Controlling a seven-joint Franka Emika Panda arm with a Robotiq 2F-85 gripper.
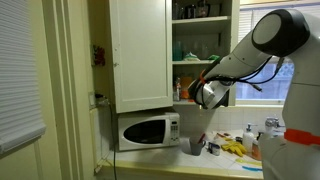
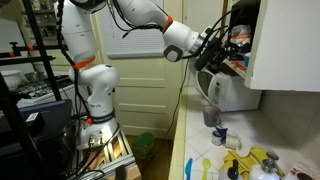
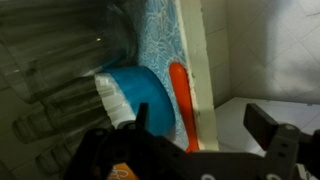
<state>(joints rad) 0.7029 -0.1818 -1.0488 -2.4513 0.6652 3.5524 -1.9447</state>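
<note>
My gripper [image 3: 200,120] is open and empty, its two black fingers spread wide. It is at the front edge of an open cupboard shelf [image 3: 198,60], above a white microwave [image 1: 148,130]. In the wrist view a blue bowl [image 3: 140,90] and an orange piece [image 3: 182,100] sit just inside the shelf, between my fingers and slightly left. Clear glasses [image 3: 60,70] stand further left. Both exterior views show the gripper [image 1: 205,92] [image 2: 215,55] reaching into the lower shelf.
The open cupboard door [image 1: 140,55] hangs beside the arm. The microwave [image 2: 228,92] sits right below. On the counter are a cup [image 1: 196,146], small bottles [image 2: 220,135] and yellow items [image 2: 255,160]. A window is behind the arm.
</note>
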